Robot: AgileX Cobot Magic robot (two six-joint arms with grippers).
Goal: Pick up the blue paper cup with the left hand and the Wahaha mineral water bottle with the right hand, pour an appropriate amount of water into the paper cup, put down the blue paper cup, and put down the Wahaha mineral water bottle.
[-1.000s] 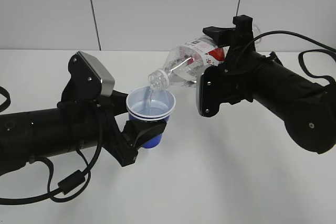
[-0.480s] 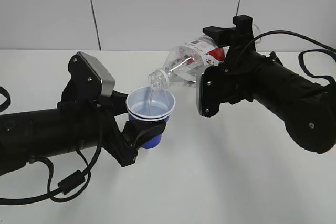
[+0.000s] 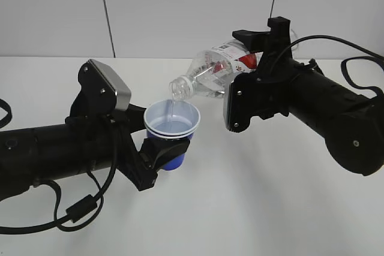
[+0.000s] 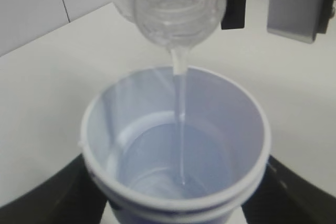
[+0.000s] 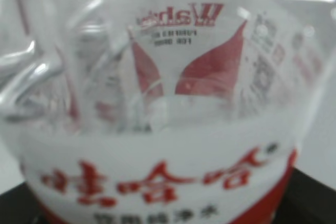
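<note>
My left gripper (image 3: 163, 153) is shut on the blue paper cup (image 3: 172, 133) and holds it upright above the white table. In the left wrist view the cup (image 4: 131, 145) fills the frame, with water (image 4: 178, 161) pooled in its bottom. My right gripper (image 3: 255, 58) is shut on the Wahaha mineral water bottle (image 3: 210, 75), tilted with its open mouth over the cup. A thin stream of water (image 4: 180, 90) falls from the bottle's mouth (image 4: 176, 9) into the cup. The bottle's red-and-white label (image 5: 157, 177) fills the right wrist view; the right fingers show dark in its lower corners.
The white table (image 3: 252, 208) spreads under both arms, with a pale wall behind. Black cables (image 3: 72, 211) loop on the table at the front left, and another cable (image 3: 360, 67) runs at the right.
The bottle has tipped back slightly, its mouth a little higher. The stream still falls into the cup. The left arm and cup have not moved.
</note>
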